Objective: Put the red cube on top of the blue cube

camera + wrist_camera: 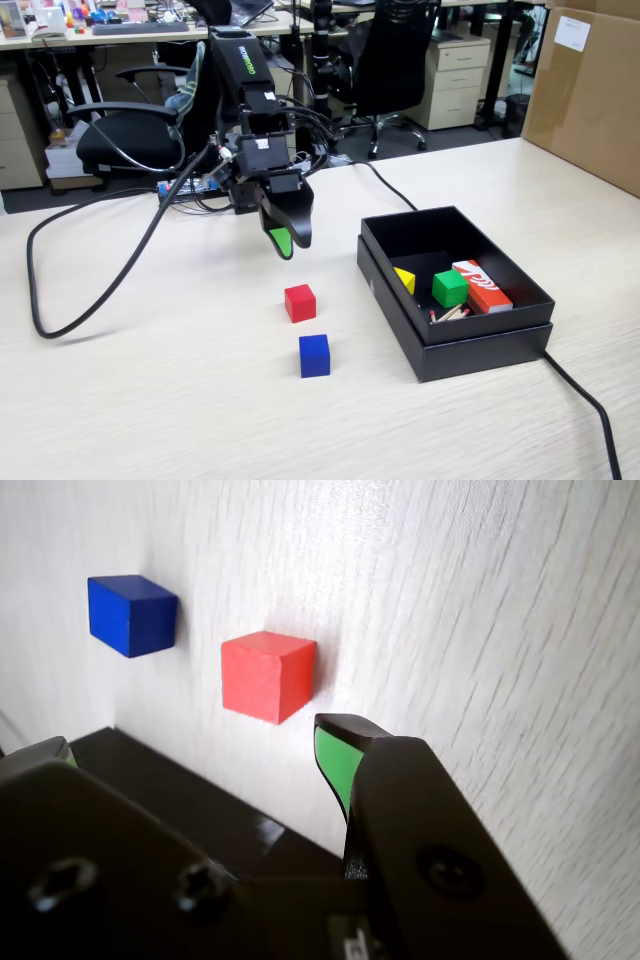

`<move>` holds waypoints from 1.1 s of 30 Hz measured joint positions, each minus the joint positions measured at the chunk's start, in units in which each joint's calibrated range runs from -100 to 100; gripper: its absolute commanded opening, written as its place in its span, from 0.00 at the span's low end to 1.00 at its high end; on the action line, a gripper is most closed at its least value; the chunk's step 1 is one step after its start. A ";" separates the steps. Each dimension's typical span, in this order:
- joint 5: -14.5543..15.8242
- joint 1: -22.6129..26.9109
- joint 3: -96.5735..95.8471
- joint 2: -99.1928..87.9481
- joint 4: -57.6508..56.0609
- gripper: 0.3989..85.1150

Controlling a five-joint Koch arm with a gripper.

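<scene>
The fixed view takes in the whole table (150,400): one red cube (300,303) sits on the bare wood, with one blue cube (314,355) near it at about five o'clock, the two apart and not touching. The gripper (283,243) hangs above the table at roughly eleven o'clock from the red cube, holding nothing. From here its fingers overlap, so only one green-padded tip shows.

At three o'clock from the cubes stands one black box (500,340). Inside are one green cube (450,288), one yellow wedge (405,280), one red and white box (482,285) and a few thin sticks (450,313) whose number is too small to count. A black cable (100,290) loops across the table's left side, and one cardboard box (590,95) stands at the far right.

The wrist view shows little of that, only the red cube (268,677), the blue cube (132,615) at ten o'clock from it, part of the black box, and the gripper (190,750). It does show two green tips set well apart, so the fingers are spread open, empty.
</scene>
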 measured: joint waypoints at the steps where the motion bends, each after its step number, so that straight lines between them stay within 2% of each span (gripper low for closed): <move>1: 0.00 0.00 1.00 1.55 -0.54 0.56; 10: 0.05 -0.05 8.58 13.72 -8.59 0.56; 33: 0.54 -0.93 17.25 29.26 -11.61 0.55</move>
